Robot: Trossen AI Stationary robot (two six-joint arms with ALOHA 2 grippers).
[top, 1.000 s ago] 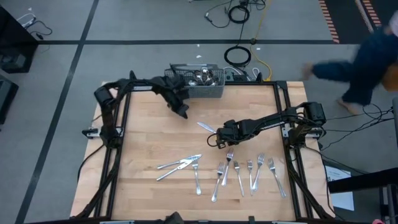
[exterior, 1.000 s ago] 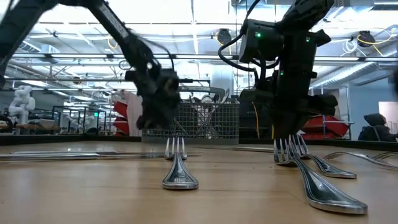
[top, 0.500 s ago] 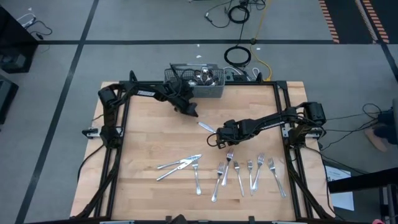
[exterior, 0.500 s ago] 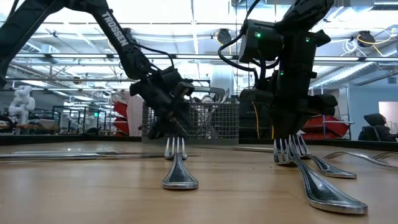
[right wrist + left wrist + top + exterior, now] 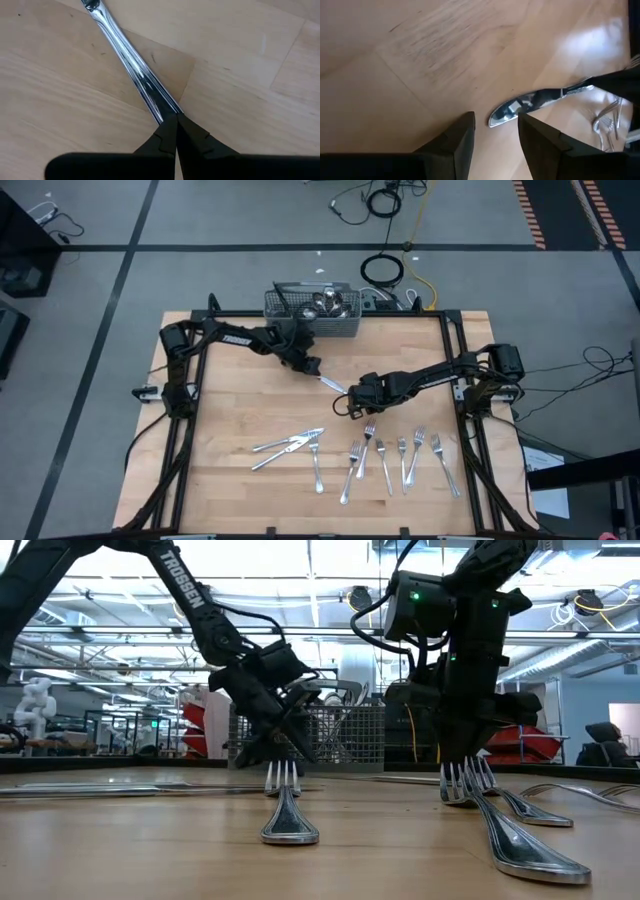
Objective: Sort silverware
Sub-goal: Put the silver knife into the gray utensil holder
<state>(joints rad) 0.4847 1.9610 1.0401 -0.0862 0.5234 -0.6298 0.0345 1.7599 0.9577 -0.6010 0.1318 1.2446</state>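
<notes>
1. Right gripper (image 5: 352, 396) sits mid-desk, low to the surface, fingers pressed together and pinching the handle of a knife (image 5: 331, 384); the right wrist view shows the handle (image 5: 131, 55) running straight out from the closed tips.
2. Left gripper (image 5: 311, 366) is w/ fingers spread, just beside the knife's blade end; in the left wrist view the blade (image 5: 526, 104) lies flat on the wood just past the gap between the two fingers (image 5: 461, 140).
3. Step in hand, by judgement: handover or regrasp of the knife btwn the two arms, then placing it w/ its own kind.
4. To do it well: the left arm should line its gap across the blade, come down square, and close only once the blade is centred; the right arm should hold firm until the left has a grip, then let go. A thin flat blade on wood is likely to slip or pivot if pinched off-centre.
5. Rest of the silverware: a row of forks (image 5: 395, 456) at the desk's (image 5: 240, 410) near right, a small mixed cluster (image 5: 288, 446) near centre-left, more pieces in the wire basket (image 5: 312, 312) at the far edge.
6. Sorting looks partly done; the basket isn't empty yet.
</notes>
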